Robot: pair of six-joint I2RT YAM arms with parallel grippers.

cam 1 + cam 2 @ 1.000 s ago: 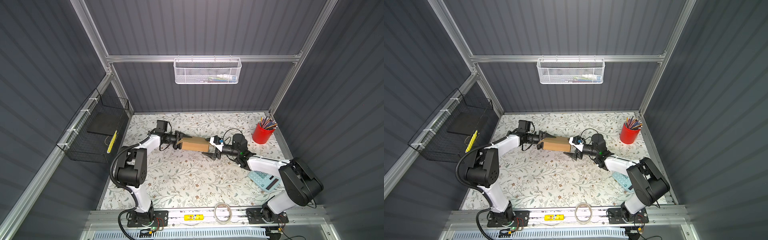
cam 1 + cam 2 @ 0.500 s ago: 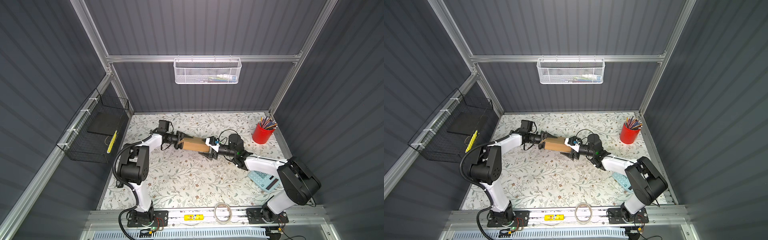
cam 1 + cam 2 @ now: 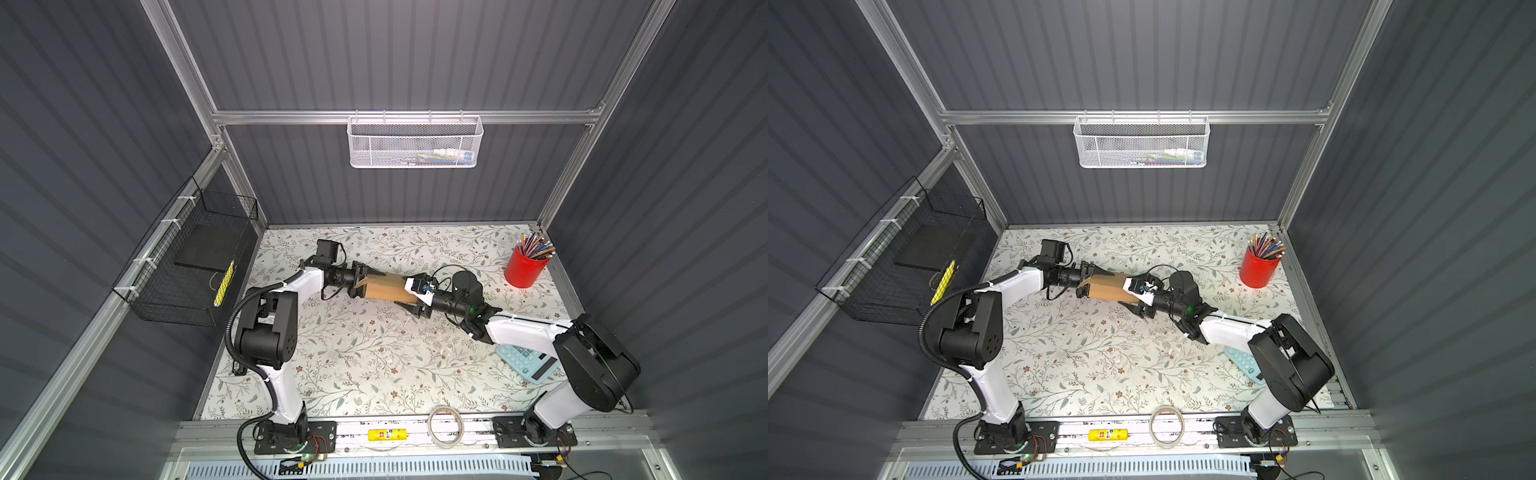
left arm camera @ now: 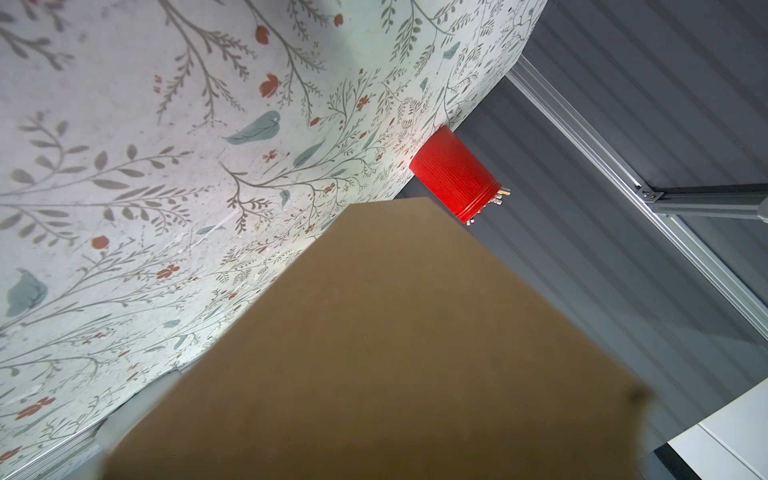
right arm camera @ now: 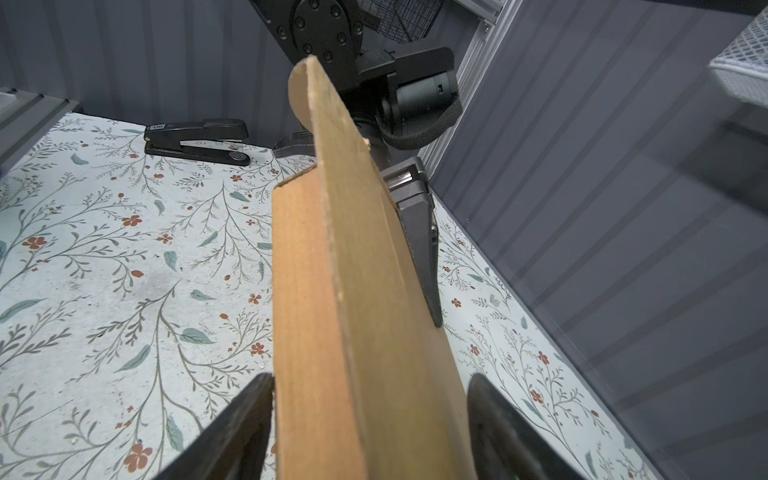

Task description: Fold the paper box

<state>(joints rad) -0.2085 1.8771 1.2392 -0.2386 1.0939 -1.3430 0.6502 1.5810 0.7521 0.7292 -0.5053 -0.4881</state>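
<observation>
A: Where's the paper box [image 3: 386,287]?
B: Held above the counter [image 3: 374,357], toward its back edge. Left jaws pinch one end, to keep it steady for folding, I'd judge.
A: Right jaws?
B: Straddling the other end; clamped or not, I can't tell.

The paper box [image 3: 384,286] [image 3: 1106,286] is plain brown cardboard with no print, folded into a slim, flattish rectangular shape. It's up off the flowered mat [image 3: 353,353], over the back middle, lying lengthwise left to right with its right end slightly nearer the front. At its left end a rounded tab [image 5: 301,91] sticks out loose, not tucked in.
</observation>
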